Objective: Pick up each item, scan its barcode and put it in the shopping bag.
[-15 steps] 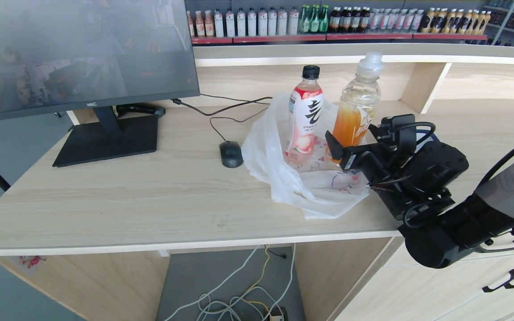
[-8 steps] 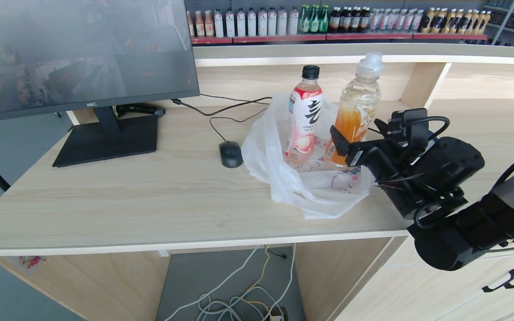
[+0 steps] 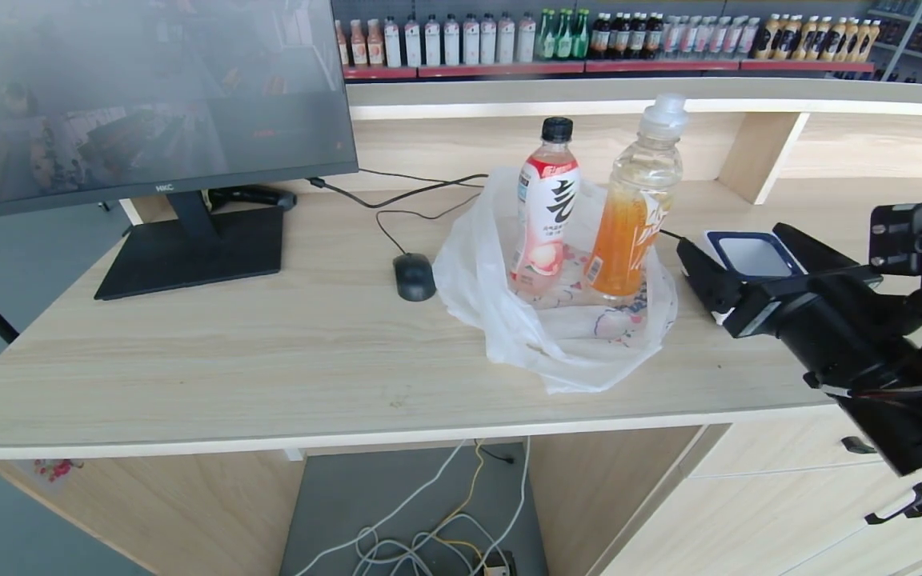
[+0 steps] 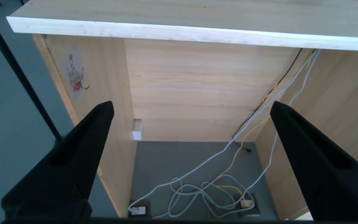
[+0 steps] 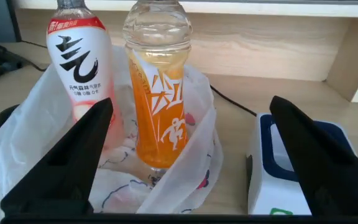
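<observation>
A white plastic shopping bag [image 3: 565, 336] lies open on the wooden counter. Two bottles stand upright inside it: a pink-and-white bottle [image 3: 546, 216] [image 5: 79, 81] with a black cap and an orange drink bottle [image 3: 635, 210] [image 5: 159, 93] with a clear cap. My right gripper [image 3: 739, 250] [image 5: 191, 102] is open and holds nothing. It hovers to the right of the bag, apart from the orange bottle. My left gripper [image 4: 191, 107] is open and holds nothing, low in front of the counter's front edge [image 4: 166, 28].
A white barcode scanner box [image 3: 751, 256] [image 5: 291, 168] with a blue rim sits right of the bag, behind my right gripper. A monitor [image 3: 141, 96], a mouse [image 3: 414, 276] and cables are on the left. A raised ledge [image 3: 589, 96] runs behind. Cables [image 4: 210, 186] hang under the counter.
My right gripper has drawn back to the right, away from the orange bottle in the bag, uncovering the scanner box. The bottles and bag have stayed put.
</observation>
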Robot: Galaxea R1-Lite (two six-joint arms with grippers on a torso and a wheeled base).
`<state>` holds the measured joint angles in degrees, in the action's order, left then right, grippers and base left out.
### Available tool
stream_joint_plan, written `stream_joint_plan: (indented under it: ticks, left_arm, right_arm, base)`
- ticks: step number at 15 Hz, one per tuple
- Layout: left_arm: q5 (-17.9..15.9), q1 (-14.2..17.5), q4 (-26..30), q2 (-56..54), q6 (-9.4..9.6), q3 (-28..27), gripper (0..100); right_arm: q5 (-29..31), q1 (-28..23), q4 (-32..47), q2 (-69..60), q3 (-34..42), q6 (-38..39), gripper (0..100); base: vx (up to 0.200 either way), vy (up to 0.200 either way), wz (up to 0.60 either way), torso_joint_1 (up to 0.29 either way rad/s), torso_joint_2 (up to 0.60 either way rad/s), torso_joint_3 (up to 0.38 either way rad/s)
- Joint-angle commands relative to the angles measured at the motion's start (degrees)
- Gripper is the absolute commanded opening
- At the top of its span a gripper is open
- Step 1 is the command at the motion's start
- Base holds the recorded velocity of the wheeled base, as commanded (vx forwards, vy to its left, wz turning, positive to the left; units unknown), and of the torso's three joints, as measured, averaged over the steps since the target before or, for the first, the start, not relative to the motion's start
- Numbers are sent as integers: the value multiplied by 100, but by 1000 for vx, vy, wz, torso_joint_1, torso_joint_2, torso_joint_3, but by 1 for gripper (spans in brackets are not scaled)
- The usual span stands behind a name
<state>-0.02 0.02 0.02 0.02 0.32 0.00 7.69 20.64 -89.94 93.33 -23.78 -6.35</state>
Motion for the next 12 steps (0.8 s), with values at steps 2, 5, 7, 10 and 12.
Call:
stream_joint_plan:
  ticks: [2, 5, 7, 10, 12]
  left_arm:
    - [11, 6, 6, -2, -5, 0, 100]
    - [2, -2, 6, -2, 12, 0, 100]
    - [2, 6, 6, -2, 3, 0, 100]
    - [2, 6, 6, -2, 12, 0, 100]
    - [2, -2, 6, -2, 3, 0, 100]
  right_arm:
    - [13, -60, -6, -1985, 1877, 37, 100]
    - [22, -341, 645, -3163, 2378, 407, 100]
    - [-5, -447, 2411, -4192, 2378, 670, 100]
    - [-277, -332, 5988, -6151, 2378, 679, 100]
    - [-286, -192, 7825, -7408, 2378, 661, 100]
  base:
    - [0, 0, 0, 0, 0, 0]
    - [0, 0, 0, 0, 0, 0]
    - [0, 0, 0, 0, 0, 0]
    - [0, 0, 0, 0, 0, 0]
    - [0, 0, 0, 0, 0, 0]
